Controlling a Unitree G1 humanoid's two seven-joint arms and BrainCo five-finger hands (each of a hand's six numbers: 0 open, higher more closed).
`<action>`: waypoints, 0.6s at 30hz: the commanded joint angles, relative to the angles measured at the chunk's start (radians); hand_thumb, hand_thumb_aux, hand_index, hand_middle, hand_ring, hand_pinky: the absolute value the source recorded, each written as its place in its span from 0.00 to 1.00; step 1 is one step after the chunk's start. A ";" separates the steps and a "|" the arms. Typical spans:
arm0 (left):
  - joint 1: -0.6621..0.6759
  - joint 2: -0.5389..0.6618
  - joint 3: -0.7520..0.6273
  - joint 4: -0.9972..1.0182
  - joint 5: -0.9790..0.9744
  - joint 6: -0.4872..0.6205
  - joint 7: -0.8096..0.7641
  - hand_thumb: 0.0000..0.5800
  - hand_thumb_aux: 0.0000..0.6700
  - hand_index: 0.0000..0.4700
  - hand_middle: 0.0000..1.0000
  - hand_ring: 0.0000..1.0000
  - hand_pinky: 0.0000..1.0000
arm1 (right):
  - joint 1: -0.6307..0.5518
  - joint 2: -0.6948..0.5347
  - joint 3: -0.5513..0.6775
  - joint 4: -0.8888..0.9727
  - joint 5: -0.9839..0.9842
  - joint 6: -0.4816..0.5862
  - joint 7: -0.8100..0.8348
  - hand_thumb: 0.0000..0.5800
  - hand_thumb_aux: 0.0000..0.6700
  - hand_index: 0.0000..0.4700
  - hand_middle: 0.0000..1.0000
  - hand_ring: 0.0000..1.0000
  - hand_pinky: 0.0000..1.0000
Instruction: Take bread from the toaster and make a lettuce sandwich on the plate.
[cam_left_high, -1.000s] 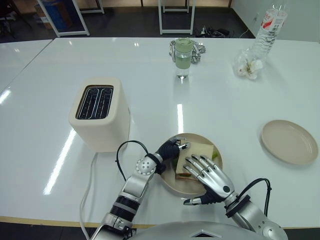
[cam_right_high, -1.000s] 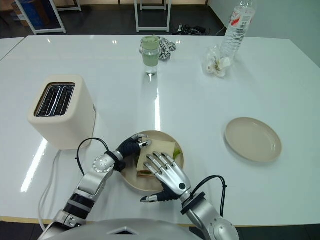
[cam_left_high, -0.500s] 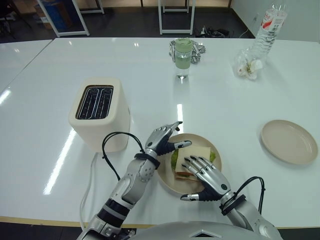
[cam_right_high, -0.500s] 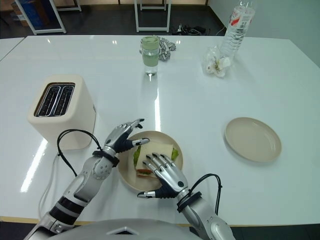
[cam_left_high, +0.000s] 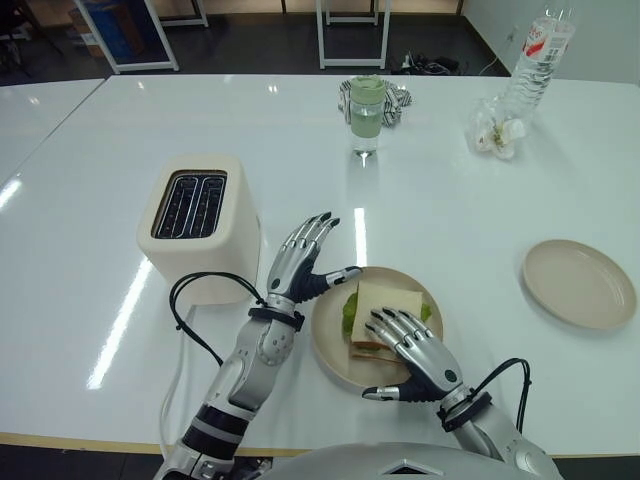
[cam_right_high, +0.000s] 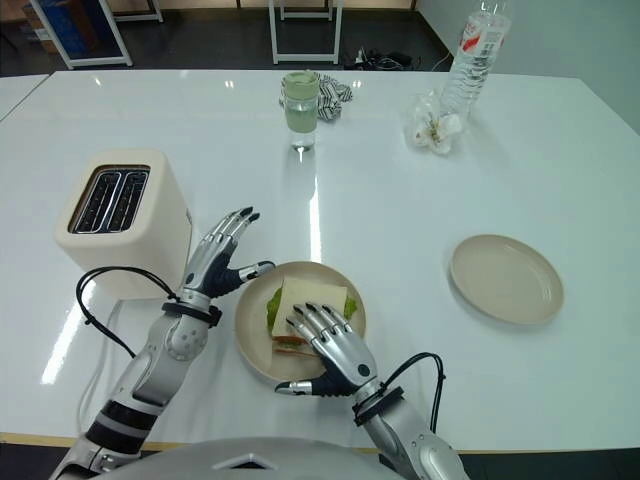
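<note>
A sandwich (cam_left_high: 385, 309) with green lettuce showing under its top white bread slice lies on the beige plate (cam_left_high: 335, 355) at the table's near edge. My right hand (cam_left_high: 412, 351) rests flat on the sandwich's near end, fingers spread and open. Just left of the plate my left hand (cam_left_high: 303, 258) is raised above the table, fingers extended and open, holding nothing. The cream toaster (cam_left_high: 198, 225) stands to the left; its two slots look dark and hold no visible bread.
A second beige plate (cam_left_high: 578, 283) lies at the right. At the back stand a green-lidded jar (cam_left_high: 366, 110) before a striped cloth, a plastic bottle (cam_left_high: 534, 55) and a crumpled clear bag (cam_left_high: 495, 132). The toaster's white cord (cam_left_high: 178, 368) runs off the near edge.
My left hand let go of the top bread slice, opened, and lifted away to the left of the plate. My right hand stayed in place on the sandwich.
</note>
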 joint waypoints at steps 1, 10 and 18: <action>0.012 0.015 0.006 0.018 -0.056 -0.042 -0.054 0.00 0.00 0.00 0.00 0.00 0.00 | -0.016 0.046 -0.048 -0.077 0.057 -0.067 -0.157 0.00 0.00 0.00 0.00 0.00 0.00; 0.077 0.142 0.214 -0.244 -0.646 -0.103 -0.436 1.00 1.00 1.00 1.00 1.00 1.00 | 0.099 -0.074 -0.245 -0.238 0.398 -0.104 0.029 1.00 1.00 1.00 1.00 1.00 1.00; 0.328 0.544 0.347 -0.371 -0.367 -0.006 -0.736 1.00 1.00 1.00 1.00 1.00 1.00 | 0.439 -0.345 -0.546 -0.304 0.707 -0.030 0.524 1.00 1.00 1.00 1.00 1.00 1.00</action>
